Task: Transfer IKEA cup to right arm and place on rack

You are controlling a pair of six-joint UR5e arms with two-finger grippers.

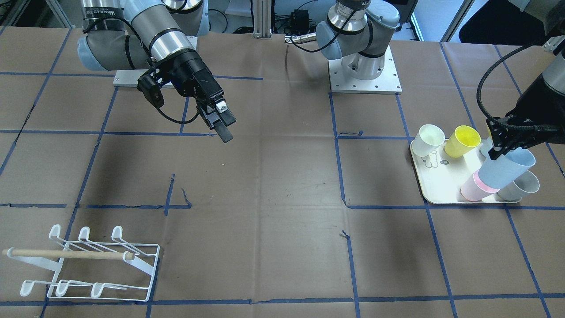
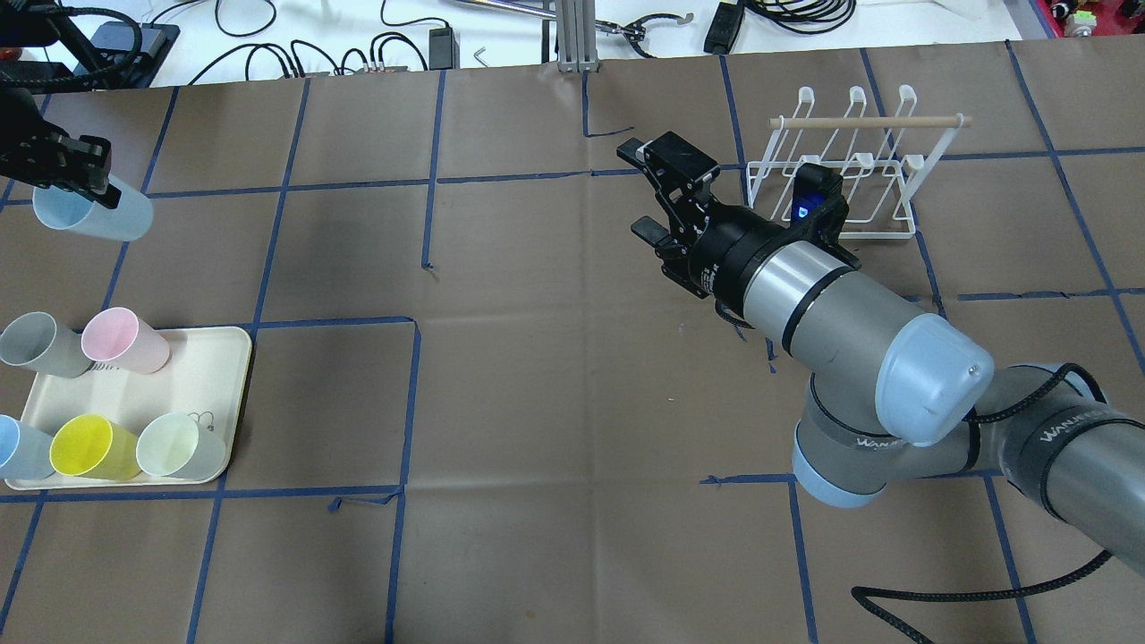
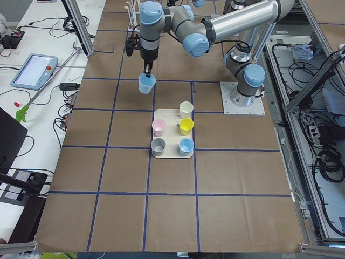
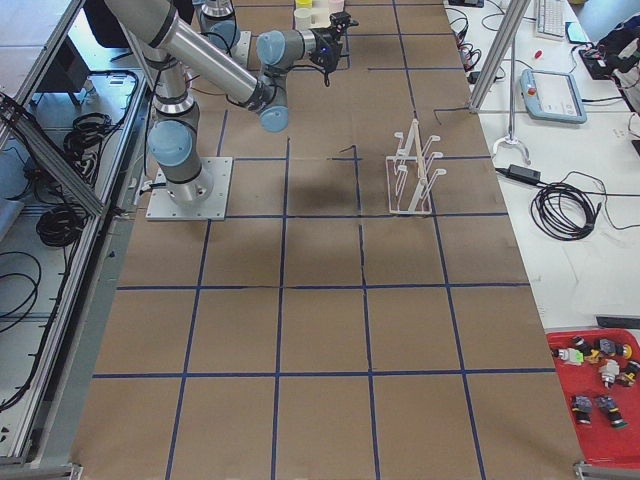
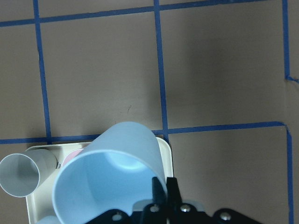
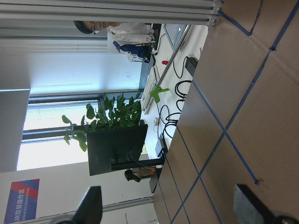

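My left gripper [image 2: 94, 183] is shut on the rim of a light blue IKEA cup [image 2: 94, 216] and holds it tilted in the air beyond the tray. The left wrist view shows its fingers [image 5: 163, 186] pinching the cup's [image 5: 107, 172] wall. The cup also shows in the front view [image 1: 507, 170]. The right arm [image 2: 841, 313] reaches over the table's middle; its gripper [image 2: 637, 190] is open and empty, pointing toward the left arm and far from the cup. The white wire rack [image 2: 841, 170] with its wooden dowel stands empty just behind the right wrist.
A cream tray [image 2: 219, 376] at the left holds a grey [image 2: 36, 344], a pink [image 2: 125, 340], a blue [image 2: 18, 447], a yellow [image 2: 89, 445] and a pale green cup [image 2: 179, 445], all standing upright. Brown paper with blue tape lines covers the table.
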